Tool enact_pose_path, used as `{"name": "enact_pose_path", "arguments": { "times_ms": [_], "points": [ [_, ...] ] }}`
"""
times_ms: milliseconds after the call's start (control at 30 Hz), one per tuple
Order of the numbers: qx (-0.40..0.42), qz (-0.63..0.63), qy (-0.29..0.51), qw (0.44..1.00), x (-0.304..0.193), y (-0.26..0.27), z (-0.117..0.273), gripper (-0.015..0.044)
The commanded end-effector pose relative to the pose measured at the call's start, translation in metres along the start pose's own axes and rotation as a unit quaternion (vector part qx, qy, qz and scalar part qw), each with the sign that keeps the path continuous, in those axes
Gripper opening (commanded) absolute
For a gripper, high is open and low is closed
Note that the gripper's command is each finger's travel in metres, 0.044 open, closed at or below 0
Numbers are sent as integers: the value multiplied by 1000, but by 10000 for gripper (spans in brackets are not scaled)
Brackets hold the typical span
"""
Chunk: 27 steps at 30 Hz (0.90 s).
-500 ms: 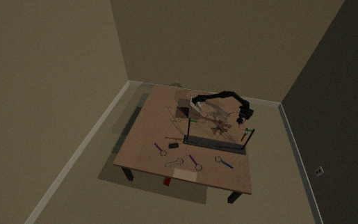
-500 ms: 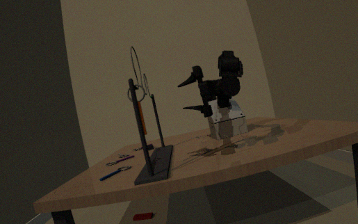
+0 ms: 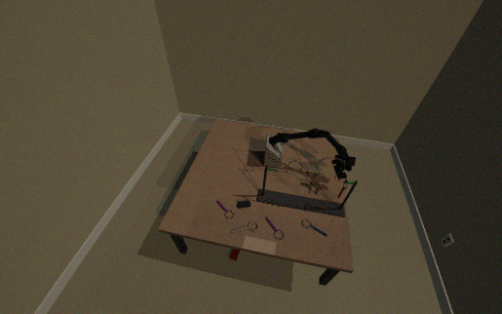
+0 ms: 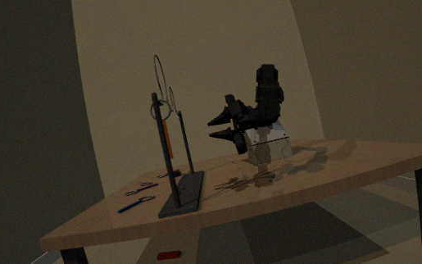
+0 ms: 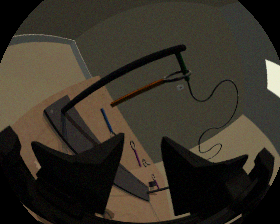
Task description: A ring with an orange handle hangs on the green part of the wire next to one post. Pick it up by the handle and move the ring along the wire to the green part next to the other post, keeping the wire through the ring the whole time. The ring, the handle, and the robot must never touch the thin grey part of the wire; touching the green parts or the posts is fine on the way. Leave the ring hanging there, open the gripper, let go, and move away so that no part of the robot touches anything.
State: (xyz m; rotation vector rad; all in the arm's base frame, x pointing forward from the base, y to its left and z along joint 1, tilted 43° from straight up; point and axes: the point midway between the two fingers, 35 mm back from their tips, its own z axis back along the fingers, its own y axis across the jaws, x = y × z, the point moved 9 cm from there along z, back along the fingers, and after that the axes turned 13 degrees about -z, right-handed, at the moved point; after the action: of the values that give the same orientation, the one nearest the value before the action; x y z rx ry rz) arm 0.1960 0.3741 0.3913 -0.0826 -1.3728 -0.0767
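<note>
Two purple-handled wands (image 3: 222, 207), one pale wand (image 3: 243, 228) and one blue wand (image 3: 318, 229) (image 4: 131, 206) (image 5: 107, 121) are lying leftward of one orange-handled ring (image 3: 341, 191) (image 4: 168, 141) (image 5: 138, 92), hanging near the right-hand of two posts (image 3: 348, 195) (image 4: 165, 152) (image 5: 123, 71); my gripper (image 3: 340, 176) (image 4: 209, 129) (image 5: 143, 139) is holding nothing, fingers apart.

From up high, the top view looks steeply down, distant enough to take in the whole worktop (image 3: 201, 195) (image 4: 324, 172) (image 5: 86, 95). The exterior view stands nearer, low beyond one short edge, looking along the top; both share its wired stand (image 3: 300, 202) (image 4: 183, 197) (image 5: 81, 130). The wrist view peers closely across that stand, past a worktop corner.
</note>
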Motion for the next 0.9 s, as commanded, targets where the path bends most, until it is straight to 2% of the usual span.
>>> {"name": "enact_pose_path", "arguments": {
  "times_ms": [0,367,867],
  "points": [
    [24,-187,-15,982,-34,36,-23,160],
    [72,-479,-43,874,-65,67,-45,160],
    [73,-483,-44,871,-65,68,-45,160]
  ]
}}
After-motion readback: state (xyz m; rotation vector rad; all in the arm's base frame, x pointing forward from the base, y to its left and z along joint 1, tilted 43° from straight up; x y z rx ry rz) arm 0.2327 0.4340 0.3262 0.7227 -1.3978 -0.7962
